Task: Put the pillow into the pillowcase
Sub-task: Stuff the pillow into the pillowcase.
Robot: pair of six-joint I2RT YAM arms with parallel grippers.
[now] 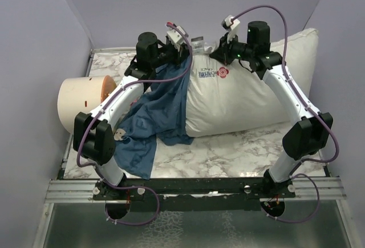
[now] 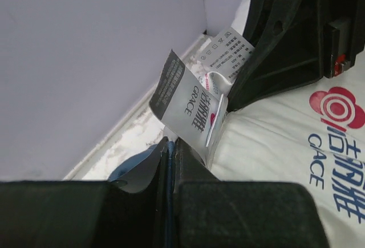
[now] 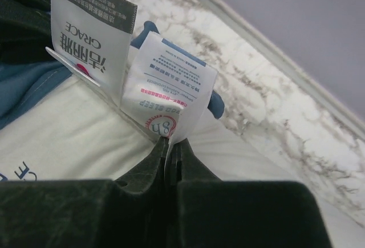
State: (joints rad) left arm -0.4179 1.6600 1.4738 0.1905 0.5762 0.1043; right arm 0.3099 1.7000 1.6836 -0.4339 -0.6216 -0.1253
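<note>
Pillow (image 1: 245, 97) lay across table (image 1: 228, 151), centre toward 2 o'clock, w/ only its 9 o'clock end under pillowcase (image 1: 154, 117). L gripper (image 2: 171, 145) pinched shut on pillowcase edge; R gripper (image 3: 170, 145) clamped on pillow's label (image 3: 165, 97). Approx. a third covered; most still to do.

marble-patterned table (image 1: 228, 152) between lilac walls (image 1: 34, 31)

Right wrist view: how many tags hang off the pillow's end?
2. A grey-topped GRACE tag at upper left; a white printed tag at centre, its lower edge between the shut right jaws. Others may be hidden behind these.
</note>
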